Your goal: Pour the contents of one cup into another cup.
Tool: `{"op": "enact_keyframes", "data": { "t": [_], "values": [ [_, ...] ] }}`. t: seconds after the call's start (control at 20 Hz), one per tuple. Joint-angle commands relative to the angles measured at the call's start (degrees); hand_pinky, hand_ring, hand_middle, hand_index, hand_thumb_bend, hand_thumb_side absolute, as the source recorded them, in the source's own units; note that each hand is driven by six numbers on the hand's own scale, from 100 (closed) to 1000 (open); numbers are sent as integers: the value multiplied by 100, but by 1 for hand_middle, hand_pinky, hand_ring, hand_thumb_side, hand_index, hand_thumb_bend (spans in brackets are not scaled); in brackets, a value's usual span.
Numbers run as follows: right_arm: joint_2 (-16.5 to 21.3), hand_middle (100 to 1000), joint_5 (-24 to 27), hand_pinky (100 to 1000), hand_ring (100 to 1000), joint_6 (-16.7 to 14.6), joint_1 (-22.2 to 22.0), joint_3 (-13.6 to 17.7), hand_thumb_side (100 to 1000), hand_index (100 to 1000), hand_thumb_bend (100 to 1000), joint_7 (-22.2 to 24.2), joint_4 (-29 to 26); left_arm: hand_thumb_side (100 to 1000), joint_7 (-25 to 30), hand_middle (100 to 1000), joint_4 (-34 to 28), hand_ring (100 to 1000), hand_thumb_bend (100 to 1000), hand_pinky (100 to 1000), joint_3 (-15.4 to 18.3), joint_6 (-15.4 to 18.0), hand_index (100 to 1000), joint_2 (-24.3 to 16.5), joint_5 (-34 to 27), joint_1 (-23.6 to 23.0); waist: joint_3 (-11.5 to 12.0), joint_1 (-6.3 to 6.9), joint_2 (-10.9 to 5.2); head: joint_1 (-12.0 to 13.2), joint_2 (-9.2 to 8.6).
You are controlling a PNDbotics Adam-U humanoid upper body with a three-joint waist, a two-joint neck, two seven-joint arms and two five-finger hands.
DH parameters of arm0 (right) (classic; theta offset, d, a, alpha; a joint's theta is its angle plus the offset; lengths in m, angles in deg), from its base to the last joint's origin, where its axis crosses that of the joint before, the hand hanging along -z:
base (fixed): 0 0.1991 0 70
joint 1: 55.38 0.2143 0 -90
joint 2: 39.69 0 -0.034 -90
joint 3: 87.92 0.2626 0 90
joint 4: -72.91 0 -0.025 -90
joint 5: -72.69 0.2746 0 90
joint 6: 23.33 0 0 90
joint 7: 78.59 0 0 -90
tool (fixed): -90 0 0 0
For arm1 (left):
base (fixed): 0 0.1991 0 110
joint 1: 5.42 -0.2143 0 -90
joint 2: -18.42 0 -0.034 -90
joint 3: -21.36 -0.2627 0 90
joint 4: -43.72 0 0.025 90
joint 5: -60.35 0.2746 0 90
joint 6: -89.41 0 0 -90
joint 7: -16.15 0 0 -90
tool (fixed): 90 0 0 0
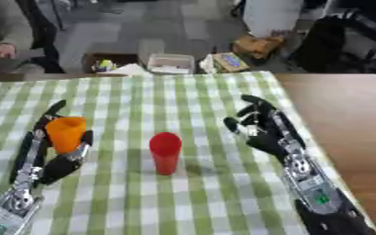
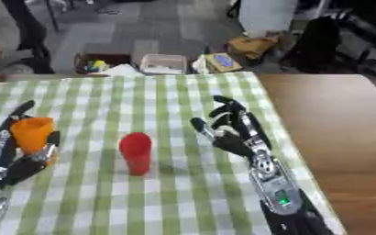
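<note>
An orange cup (image 1: 67,133) is held up above the left of the green checked cloth, inside my left hand (image 1: 60,164). That hand's fingers and thumb reach up on either side of the cup and are bent around it. A red cup (image 1: 165,153) stands upright in the middle of the cloth, apart from both hands. My right hand (image 1: 263,129) hovers open to the right of the red cup, fingers half curled and pointing left, holding nothing.
The green and white checked cloth (image 1: 143,101) covers most of the table; bare brown wood (image 1: 344,114) shows at the right. Boxes and bags (image 1: 171,62) sit on the floor beyond the far edge.
</note>
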Motion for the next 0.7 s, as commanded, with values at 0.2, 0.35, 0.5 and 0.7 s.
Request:
{"op": "enact_keyframes", "data": {
  "t": [0.2, 0.35, 0.5, 0.7],
  "values": [
    [-157, 665, -1274, 837, 710, -979, 236, -82, 412, 926, 699, 93, 369, 301, 93, 475, -985, 242, 100, 100, -56, -85, 949, -268, -261, -186, 139, 70, -171, -131, 76],
    [-266, 670, -1698, 844, 721, -1189, 283, -74, 421, 930, 708, 55, 529, 302, 126, 475, -1308, 241, 100, 100, -75, -151, 949, -284, -387, -293, 213, 97, -205, -169, 100],
    [-364, 668, -1924, 842, 716, -1288, 313, -70, 425, 930, 711, 31, 717, 308, 163, 474, -1516, 241, 100, 100, -85, -204, 950, -278, -473, -351, 275, 125, -231, -200, 113],
    [-475, 662, -2069, 828, 697, -1351, 361, -64, 436, 928, 714, 71, 969, 315, 216, 474, -1687, 241, 100, 100, -106, -257, 952, -260, -578, -381, 350, 153, -251, -234, 123]
  ]
}}
